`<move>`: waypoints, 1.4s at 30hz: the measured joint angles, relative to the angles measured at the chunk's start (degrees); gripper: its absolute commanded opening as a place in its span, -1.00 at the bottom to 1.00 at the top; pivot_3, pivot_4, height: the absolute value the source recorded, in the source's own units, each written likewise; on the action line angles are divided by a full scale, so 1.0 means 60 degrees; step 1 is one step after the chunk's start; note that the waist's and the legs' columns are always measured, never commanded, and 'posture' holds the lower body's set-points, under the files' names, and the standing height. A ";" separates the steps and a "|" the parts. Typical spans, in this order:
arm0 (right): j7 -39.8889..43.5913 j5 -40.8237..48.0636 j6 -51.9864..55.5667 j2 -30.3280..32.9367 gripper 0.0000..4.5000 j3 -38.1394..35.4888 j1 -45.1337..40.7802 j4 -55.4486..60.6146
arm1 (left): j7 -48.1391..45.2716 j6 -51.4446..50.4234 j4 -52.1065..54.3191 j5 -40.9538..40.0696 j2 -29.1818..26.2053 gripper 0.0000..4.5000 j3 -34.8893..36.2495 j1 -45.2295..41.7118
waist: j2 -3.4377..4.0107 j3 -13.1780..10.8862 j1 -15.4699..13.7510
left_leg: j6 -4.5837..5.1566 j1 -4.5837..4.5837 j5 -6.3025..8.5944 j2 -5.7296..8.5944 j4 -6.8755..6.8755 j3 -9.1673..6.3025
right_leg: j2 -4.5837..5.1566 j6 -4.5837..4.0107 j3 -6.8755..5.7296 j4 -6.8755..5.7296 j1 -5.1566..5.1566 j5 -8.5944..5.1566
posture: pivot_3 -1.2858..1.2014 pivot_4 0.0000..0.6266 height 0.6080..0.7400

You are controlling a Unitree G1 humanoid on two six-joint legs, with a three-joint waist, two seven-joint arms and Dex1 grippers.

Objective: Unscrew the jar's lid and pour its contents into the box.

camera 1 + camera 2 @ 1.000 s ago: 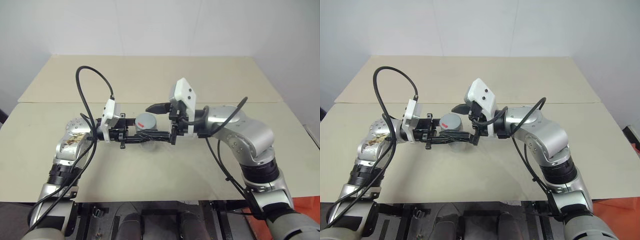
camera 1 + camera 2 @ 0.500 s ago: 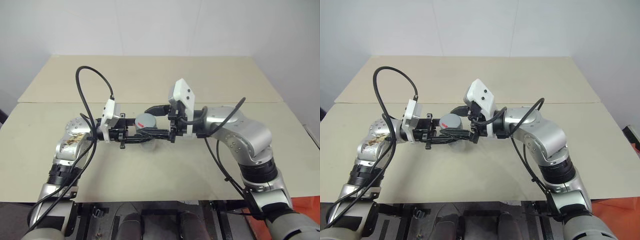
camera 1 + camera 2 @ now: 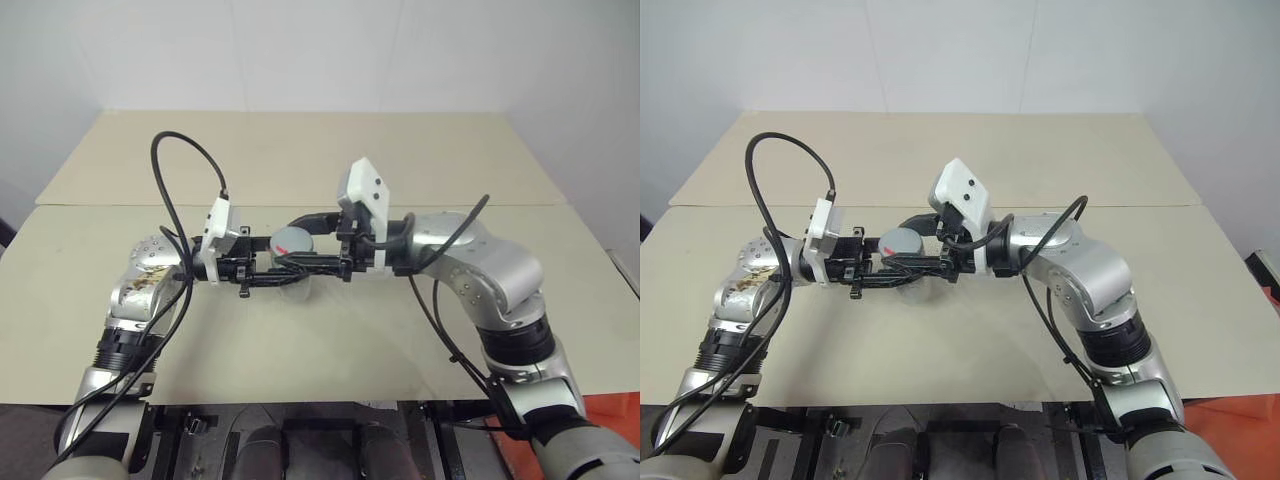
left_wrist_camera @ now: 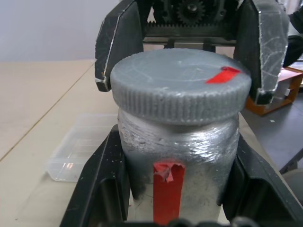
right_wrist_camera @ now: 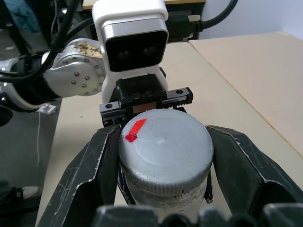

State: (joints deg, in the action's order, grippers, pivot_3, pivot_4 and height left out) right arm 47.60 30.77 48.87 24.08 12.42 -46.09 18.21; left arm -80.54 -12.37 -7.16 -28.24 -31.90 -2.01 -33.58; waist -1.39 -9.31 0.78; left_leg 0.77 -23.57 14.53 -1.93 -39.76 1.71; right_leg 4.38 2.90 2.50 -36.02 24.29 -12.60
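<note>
Above the table's [image 3: 420, 330] middle, the left gripper [image 4: 173, 208] clamps the jar [image 4: 177, 158] while the right gripper [image 5: 163, 189] pinches the lid [image 5: 164, 149]; unscrewing calls for twisting next.

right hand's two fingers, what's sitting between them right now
The lid, still on the jar. In the right wrist view the right hand has its fingers closed against the lid's rim on both sides.

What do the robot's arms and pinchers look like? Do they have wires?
Both arms are shiny silver metal with rounded joints and black ribbed rings lower down. Each wrist carries a white camera block. A black cable loops over the left arm, and another hangs by the right. The left end effector and right end effector have black, scuffed, wedge-shaped fingers.
</note>
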 measured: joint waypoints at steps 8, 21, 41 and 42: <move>0.0780 0.0926 0.0004 0.0511 0.23 -0.1136 -0.0406 -0.0654 | -0.0384 0.0408 0.0007 0.0448 -0.0236 -0.10 -0.0447 0.0311 | 0.0001 -0.0001 0.0001 | 0.0000 0.0002 0.0000 -0.0003 0.0003 0.0000 | -0.0002 0.0000 0.0000 0.0000 0.0001 0.0000 | 0.03 -0.52 1.00; -0.0213 -0.0010 -0.1328 0.1535 0.23 -0.2405 0.1181 -0.0483 | 0.0225 0.0686 -0.0357 0.0546 -0.0190 -0.10 0.0149 0.0182 | -0.0002 -0.0002 -0.0120 | 0.0000 -0.0016 0.0000 0.0003 -0.0003 -0.0002 | 0.0005 0.0001 -0.0009 0.0011 0.0001 0.0000 | 0.03 -0.52 1.00; -0.3744 -0.2821 -0.3740 0.0203 0.39 -0.3506 0.5790 -0.2302 | 0.1220 0.0850 -0.1050 0.0575 0.0408 -0.10 0.0728 -0.0694 | -0.0002 -0.0002 0.0025 | 0.0000 0.0007 0.0000 0.0006 0.0005 0.0005 | -0.0001 0.0001 0.0013 0.0007 -0.0007 0.0000 | 0.03 -0.52 1.00; -0.3826 -0.2875 -0.3781 0.0149 0.56 -0.3492 0.5724 -0.2441 | 0.1222 0.0850 -0.1049 0.0575 0.0417 -0.10 0.0719 -0.0695 | -0.0002 -0.0003 0.0019 | 0.0000 0.0006 0.0000 0.0006 0.0005 0.0005 | -0.0001 0.0001 0.0014 0.0006 -0.0007 0.0000 | 0.03 -0.52 1.00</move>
State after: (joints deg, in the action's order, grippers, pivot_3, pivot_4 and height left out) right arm 24.65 13.52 26.18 24.98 -8.53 -11.75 3.57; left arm -73.21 -7.27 -13.45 -24.78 -29.40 2.30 -37.74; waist -1.40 -9.33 0.89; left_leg 0.77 -23.53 14.53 -1.90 -39.73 1.74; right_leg 4.38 2.90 2.58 -35.98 24.25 -12.60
